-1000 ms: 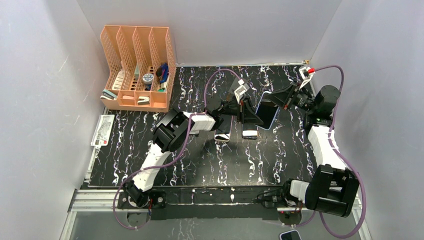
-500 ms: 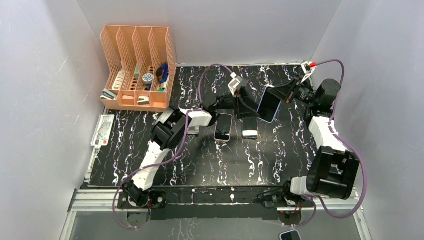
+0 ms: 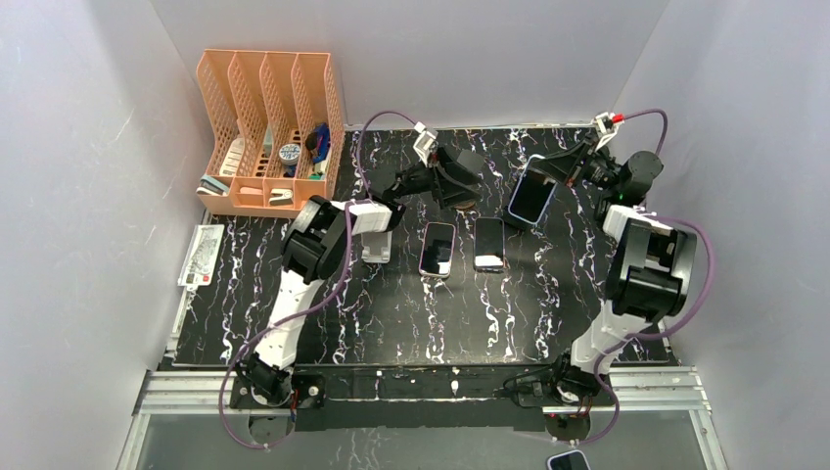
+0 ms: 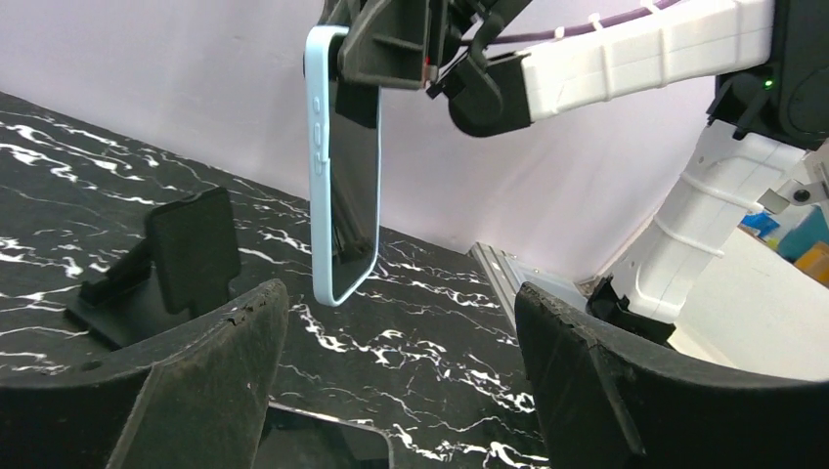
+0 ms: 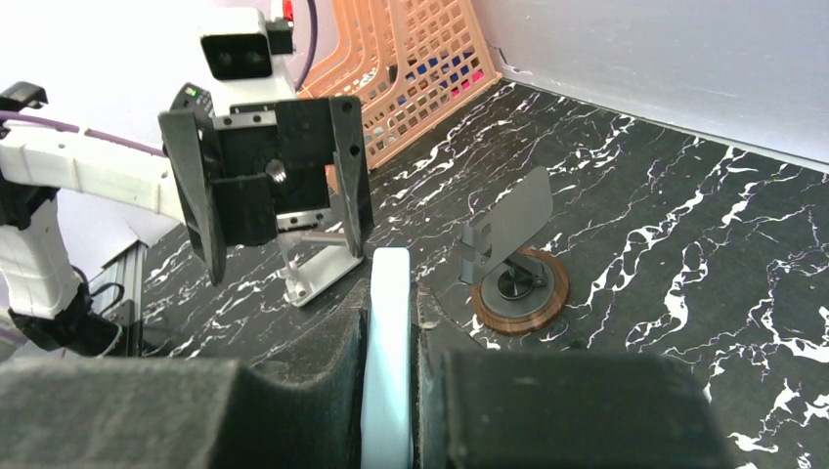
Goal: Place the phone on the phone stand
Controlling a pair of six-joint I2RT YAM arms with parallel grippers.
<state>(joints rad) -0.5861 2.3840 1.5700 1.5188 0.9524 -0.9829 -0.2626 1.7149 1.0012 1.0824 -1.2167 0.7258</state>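
Top cam overhead; wrist cams low, face-to-face, shared phone [image 4: 342, 166].

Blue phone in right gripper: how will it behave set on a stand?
Likely rigid: the blue phone hangs straight from the right gripper, which pinches only its top. Probably slippery, given smooth glass and rounded edges. Released upright, that thin slab would likely tip.

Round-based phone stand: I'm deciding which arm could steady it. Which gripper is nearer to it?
Left. The left gripper hangs open just beside the round-based stand; the right gripper, shut on the light-blue phone, is farther off to its right.
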